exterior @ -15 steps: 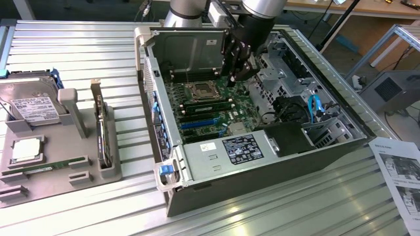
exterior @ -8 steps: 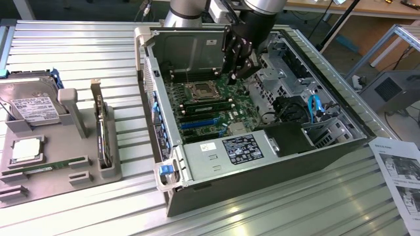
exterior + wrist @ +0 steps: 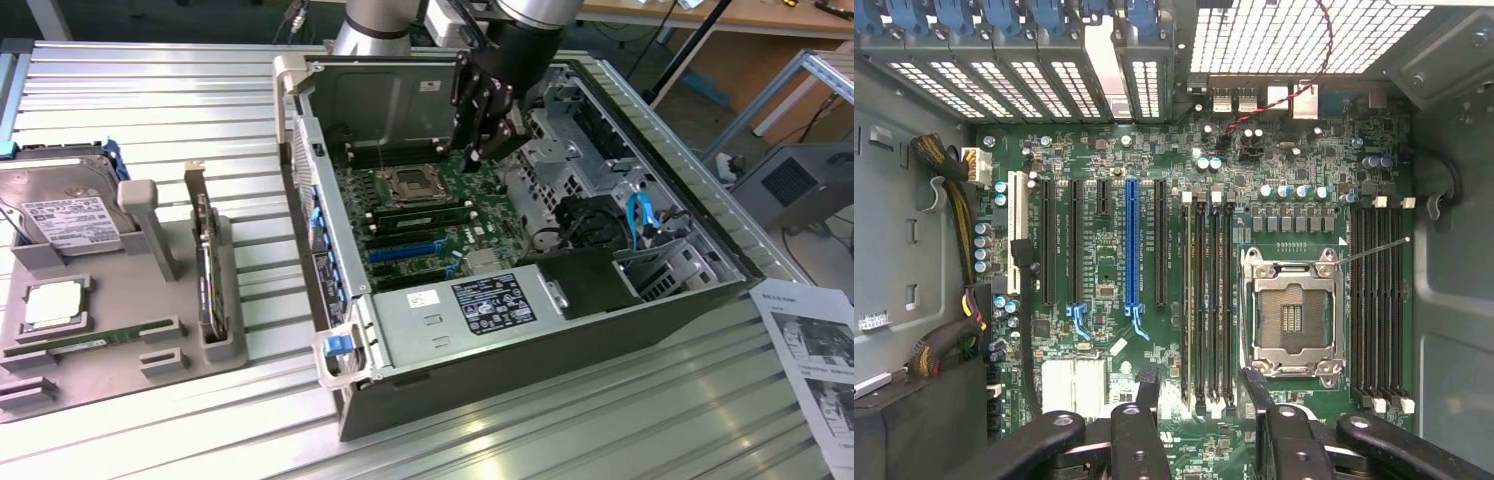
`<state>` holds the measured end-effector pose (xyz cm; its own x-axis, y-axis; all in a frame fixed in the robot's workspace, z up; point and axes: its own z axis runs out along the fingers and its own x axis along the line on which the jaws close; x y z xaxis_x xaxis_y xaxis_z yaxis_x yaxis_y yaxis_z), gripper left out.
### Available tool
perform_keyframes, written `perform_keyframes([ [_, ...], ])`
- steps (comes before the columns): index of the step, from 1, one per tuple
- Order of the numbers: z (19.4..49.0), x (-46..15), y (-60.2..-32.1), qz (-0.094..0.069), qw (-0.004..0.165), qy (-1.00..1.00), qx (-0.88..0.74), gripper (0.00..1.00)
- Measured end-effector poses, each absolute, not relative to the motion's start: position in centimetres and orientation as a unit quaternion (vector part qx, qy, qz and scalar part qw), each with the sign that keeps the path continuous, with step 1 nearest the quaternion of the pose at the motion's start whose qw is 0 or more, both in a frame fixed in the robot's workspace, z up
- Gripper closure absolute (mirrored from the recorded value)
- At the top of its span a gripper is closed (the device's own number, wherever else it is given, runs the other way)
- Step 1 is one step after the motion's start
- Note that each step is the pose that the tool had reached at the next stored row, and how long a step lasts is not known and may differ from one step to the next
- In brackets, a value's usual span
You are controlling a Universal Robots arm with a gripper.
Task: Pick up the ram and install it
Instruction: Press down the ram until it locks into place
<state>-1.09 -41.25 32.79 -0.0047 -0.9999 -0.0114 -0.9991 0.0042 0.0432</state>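
A long green ram stick lies flat in a groove of the grey fixture, at the exterior view's left. My gripper hangs far from it, inside the open computer case and above the motherboard. In the wrist view the gripper stands open over one end of the black memory slots, with nothing between its dark fingers. I cannot tell whether a stick sits in those slots. Beside them the processor socket is empty.
The fixture also carries a hard drive, a square silver processor chip and an upright card. In the case are a power supply, drive cages and cables. A printed sheet lies at the right.
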Motion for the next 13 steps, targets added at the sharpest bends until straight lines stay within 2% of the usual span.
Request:
perform_keyframes([
  [5,32.79,-1.09,-41.25,-0.019,0.011,-0.709,0.705,0.58],
  [7,32.79,-1.09,-41.25,-0.019,0.011,-0.708,0.705,0.71],
  [8,32.79,-1.09,-41.25,-0.019,0.011,-0.709,0.705,0.71],
  [11,32.79,-1.09,-41.25,-0.019,0.011,-0.708,0.705,0.89],
  [13,32.79,-1.09,-41.25,-0.019,0.011,-0.709,0.705,0.89],
])
